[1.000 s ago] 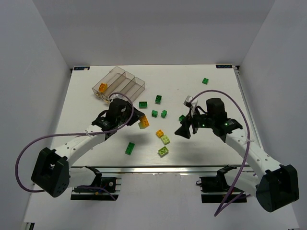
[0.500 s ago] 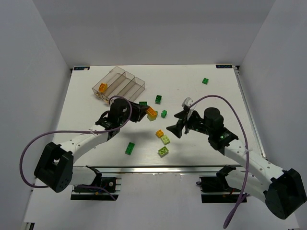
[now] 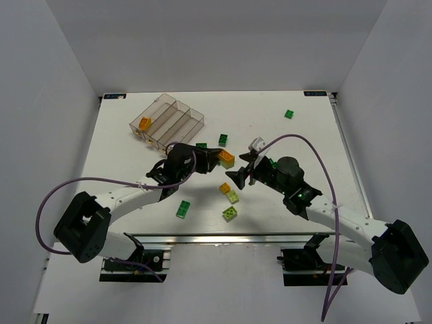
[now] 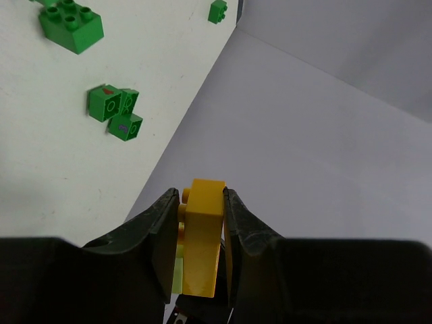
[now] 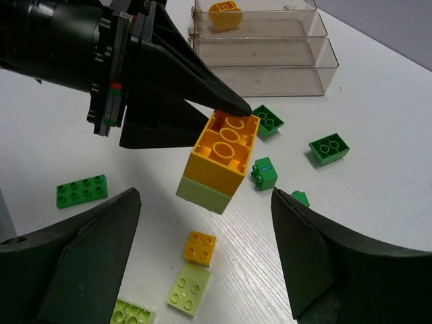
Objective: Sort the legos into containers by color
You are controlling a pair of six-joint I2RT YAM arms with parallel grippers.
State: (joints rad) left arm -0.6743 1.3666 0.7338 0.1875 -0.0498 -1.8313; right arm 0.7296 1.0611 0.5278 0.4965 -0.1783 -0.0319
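Toward the far-left corner of the worktop, the three-compartment tray [image 3: 167, 116] holds one orange brick [image 3: 144, 123] in its leftmost compartment. Mid-worktop, the left gripper [image 3: 217, 159] pinches an orange-on-lime stacked brick [image 5: 219, 158]. The right gripper [image 3: 237, 177] faces it, fingers spread. Loose bricks [image 3: 230, 213] lie toward the near edge.

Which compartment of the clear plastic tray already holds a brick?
The outermost compartment, leftmost in the top view, of the clear plastic tray: one orange studded brick lies in it. The other two show none.
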